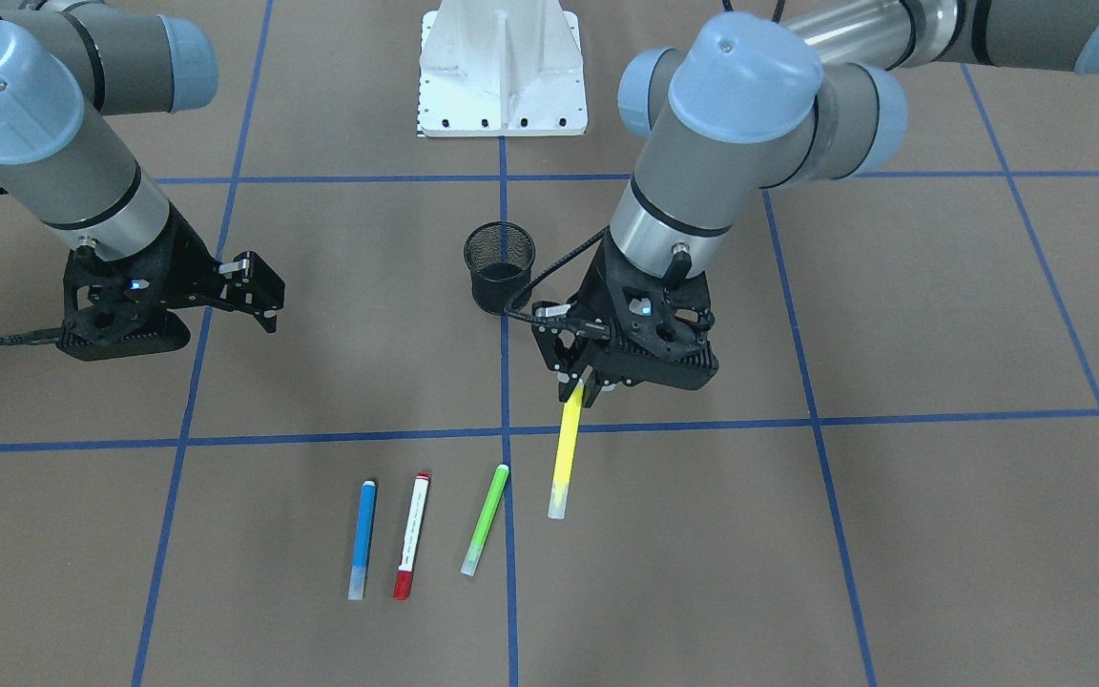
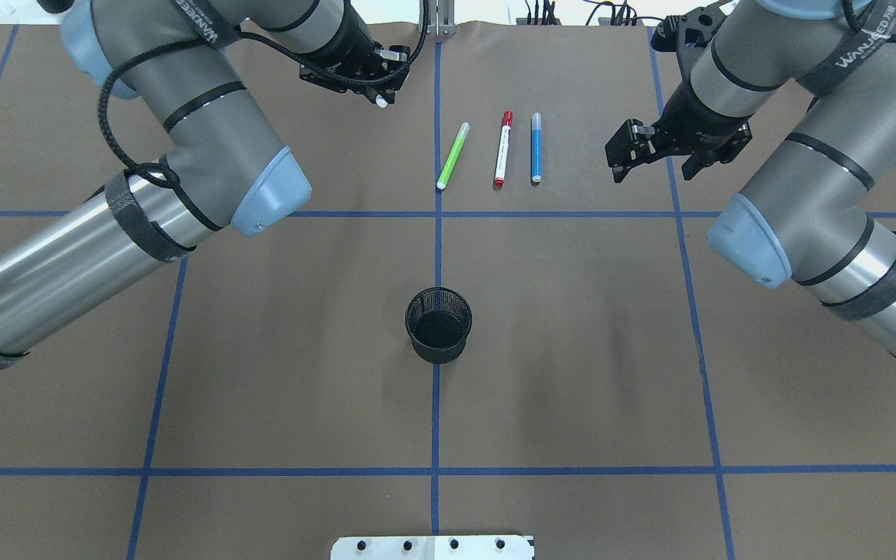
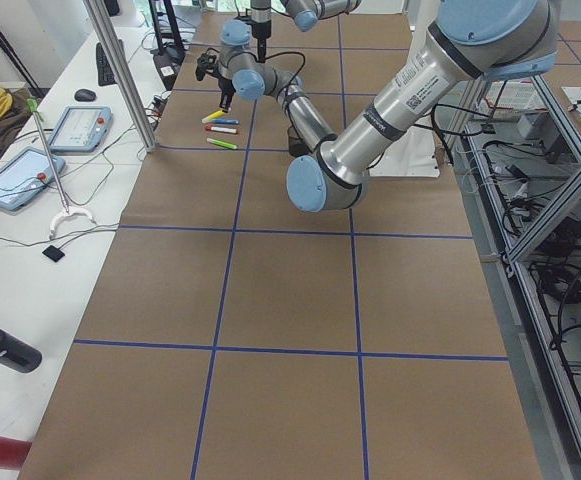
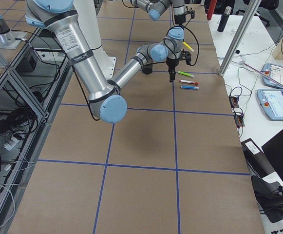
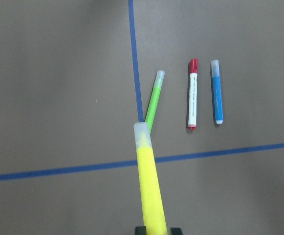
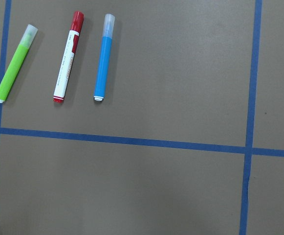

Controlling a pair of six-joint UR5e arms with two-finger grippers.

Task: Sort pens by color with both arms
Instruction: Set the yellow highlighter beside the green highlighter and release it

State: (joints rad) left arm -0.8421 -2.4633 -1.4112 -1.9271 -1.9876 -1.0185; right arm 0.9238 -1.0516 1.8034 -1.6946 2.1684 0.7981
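Observation:
My left gripper (image 1: 580, 386) is shut on one end of the yellow pen (image 1: 566, 458). The pen slants out with its pale cap away from the fingers and fills the bottom of the left wrist view (image 5: 149, 191). Three pens lie side by side on the brown table: light green (image 1: 486, 520), white with red ends (image 1: 412, 534) and blue with a pale cap (image 1: 362, 539). The right wrist view shows them too, green (image 6: 15, 63), red (image 6: 68, 56), blue (image 6: 103, 58). My right gripper (image 1: 263, 296) hovers open and holds nothing, off to the blue pen's side (image 2: 627, 155).
A black mesh cup (image 2: 438, 325) stands upright on the centre tape line, between the pens and the white base pedestal (image 2: 432, 547). Blue tape lines grid the table. Side benches hold tablets (image 3: 82, 127) beyond the far edge.

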